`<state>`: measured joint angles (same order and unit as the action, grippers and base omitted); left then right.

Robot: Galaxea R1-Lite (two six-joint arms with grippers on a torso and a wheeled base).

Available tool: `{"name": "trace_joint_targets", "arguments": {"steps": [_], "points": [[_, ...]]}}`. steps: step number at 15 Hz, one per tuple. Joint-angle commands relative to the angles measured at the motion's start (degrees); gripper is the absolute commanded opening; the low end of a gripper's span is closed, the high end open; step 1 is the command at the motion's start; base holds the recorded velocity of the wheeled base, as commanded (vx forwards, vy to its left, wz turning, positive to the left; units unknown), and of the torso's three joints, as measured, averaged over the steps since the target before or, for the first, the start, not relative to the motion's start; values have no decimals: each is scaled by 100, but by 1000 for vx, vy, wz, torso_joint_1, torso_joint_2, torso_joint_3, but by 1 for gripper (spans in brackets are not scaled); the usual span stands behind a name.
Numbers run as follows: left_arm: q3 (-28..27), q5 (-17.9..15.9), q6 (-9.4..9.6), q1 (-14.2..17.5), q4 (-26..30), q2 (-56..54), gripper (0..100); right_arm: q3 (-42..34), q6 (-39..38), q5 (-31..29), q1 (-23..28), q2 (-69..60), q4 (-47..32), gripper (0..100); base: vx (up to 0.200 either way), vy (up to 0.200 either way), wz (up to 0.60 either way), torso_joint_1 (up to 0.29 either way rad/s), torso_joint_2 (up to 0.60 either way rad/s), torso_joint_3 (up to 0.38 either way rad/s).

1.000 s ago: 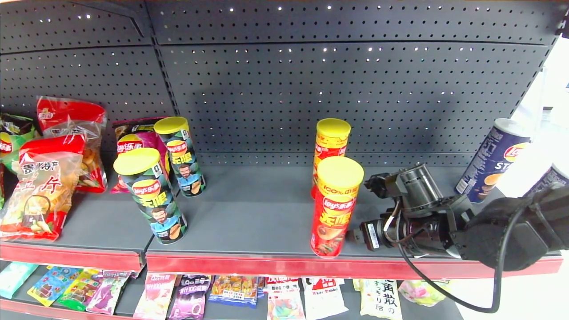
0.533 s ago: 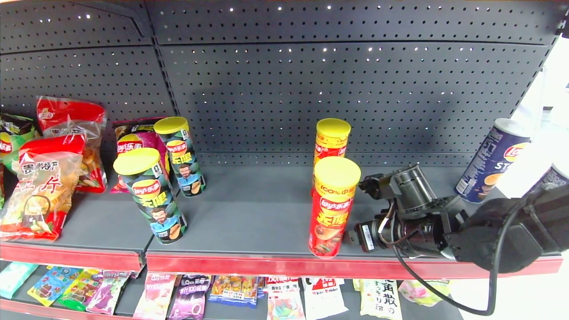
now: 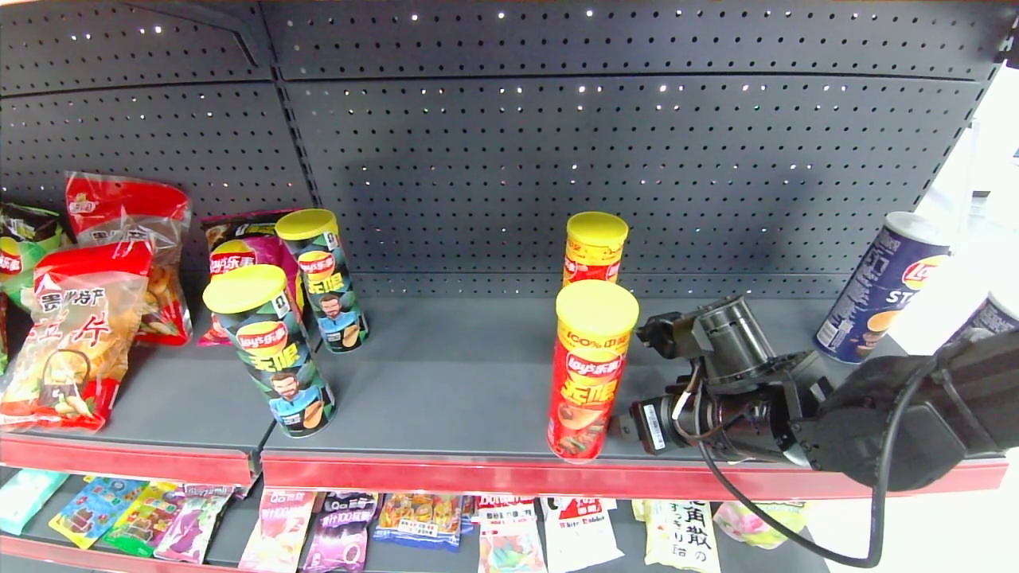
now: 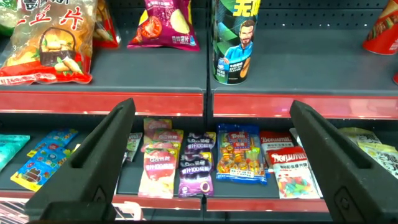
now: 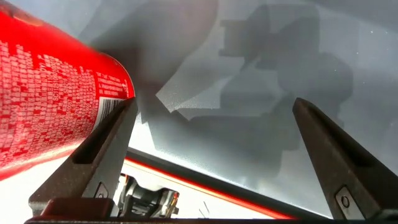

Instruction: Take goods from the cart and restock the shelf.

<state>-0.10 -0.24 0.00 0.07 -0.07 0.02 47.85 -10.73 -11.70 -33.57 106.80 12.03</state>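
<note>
- The shelf deck (image 3: 462, 382) was smooth, matt grey painted metal.
- The back panel (image 3: 557, 159) was matt perforated metal.
- The red canister (image 3: 589, 382) looked glossy, and its yellow lid (image 3: 597, 306) smooth plastic.
- The snack bags (image 3: 76, 342) were shiny, crinkled film.
- The right gripper (image 5: 214, 106) had matt black fingers (image 5: 93, 165).

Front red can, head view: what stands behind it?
A second red can, yellow-lidded, stands behind the front red can, near the pegboard. Its lower part is covered, so its base cannot be seen.

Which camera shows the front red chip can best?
The head view: the front red can stands upright, lid to base, at the shelf edge. The right wrist view catches part of its side; the left wrist view, perhaps a red sliver.
</note>
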Motion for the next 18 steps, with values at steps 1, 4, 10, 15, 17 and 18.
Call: {"name": "trace_joint_targets", "arguments": {"steps": [1, 4, 10, 15, 17, 18], "points": [[1, -2, 0, 1, -1, -2, 100, 23, 1, 1, -35, 25, 1, 100, 0, 0, 0, 0, 0, 0], [1, -2, 0, 1, -1, -2, 100, 67, 1, 1, -62, 42, 1, 100, 0, 0, 0, 0, 0, 0], [1, -2, 0, 1, -1, -2, 100, -276, 44, 1, 193, -441, -8, 100, 0, 0, 0, 0, 0, 0], [1, -2, 0, 1, -1, -2, 100, -1911, 519, 37, 176, -2884, -61, 100, 0, 0, 0, 0, 0, 0], [1, -2, 0, 1, -1, -2, 100, -2596, 1011, 89, 88, -3965, -87, 100, 0, 0, 0, 0, 0, 0], [1, -2, 0, 1, -1, -2, 100, -2913, 1205, 274, 184, -4695, -96, 100, 0, 0, 0, 0, 0, 0]]}}
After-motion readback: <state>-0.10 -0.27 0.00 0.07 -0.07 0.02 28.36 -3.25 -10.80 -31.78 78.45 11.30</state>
